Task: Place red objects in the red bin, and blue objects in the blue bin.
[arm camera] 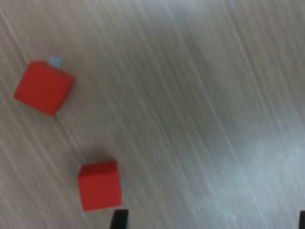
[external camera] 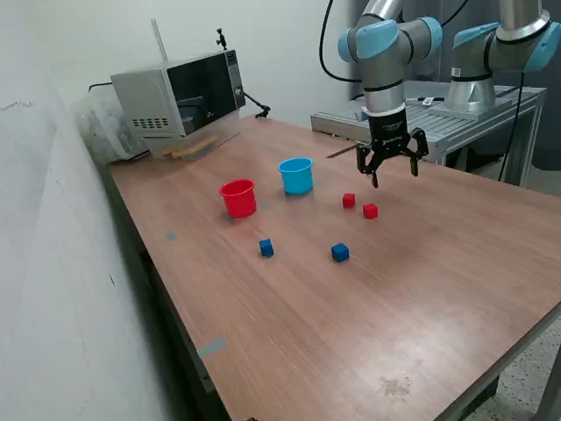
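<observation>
Two small red cubes (external camera: 349, 200) (external camera: 370, 210) sit mid-frame on the bench (external camera: 421, 289), beside the red cup (external camera: 238, 197) and light blue cup (external camera: 296, 174), under the open, empty end effector (external camera: 392, 171).

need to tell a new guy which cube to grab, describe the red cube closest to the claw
Start at the light blue cup on the wooden table; toward the exterior view's right sit two red cubes. Take the cube farther from the cup, almost below the open claw; the other red cube lies nearer the cup.
</observation>
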Controlling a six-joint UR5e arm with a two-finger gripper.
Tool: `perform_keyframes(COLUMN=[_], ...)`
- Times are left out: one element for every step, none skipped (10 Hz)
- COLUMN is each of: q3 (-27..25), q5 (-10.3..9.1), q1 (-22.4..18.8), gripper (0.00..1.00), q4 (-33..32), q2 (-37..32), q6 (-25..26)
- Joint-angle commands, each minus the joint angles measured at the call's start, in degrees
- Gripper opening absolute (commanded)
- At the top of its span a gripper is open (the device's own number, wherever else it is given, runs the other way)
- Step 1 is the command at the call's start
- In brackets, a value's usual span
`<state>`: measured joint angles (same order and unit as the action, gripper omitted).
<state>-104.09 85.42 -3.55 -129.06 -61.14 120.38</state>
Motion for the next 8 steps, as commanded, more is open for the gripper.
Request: perform_keyframes(q3=[3.0,4.2,5.0,5.4,5.7,5.8,5.8,6.2], q5=[-2.01,-2.01,-2.01,-2.01,-2.01,-2.01,-2.01,-2.01], q1=[-0.1,0.0,0.1,0.3,0.6,0.9,1.8,3.2], gripper=[1.00,1.00,1.00,1.00,1.00,1.00,1.00,1.00], q4=[-1.1,-1.5,-1.5,-1.6,-1.7,-1.7,-1.7,-1.7], q2=[3.8,4.9,5.5,6.3,6.8,7.3,7.4,7.6], q6=[-0.8,-0.8,-0.8,-0.9,-0.9,-1.0,-1.2,-1.3])
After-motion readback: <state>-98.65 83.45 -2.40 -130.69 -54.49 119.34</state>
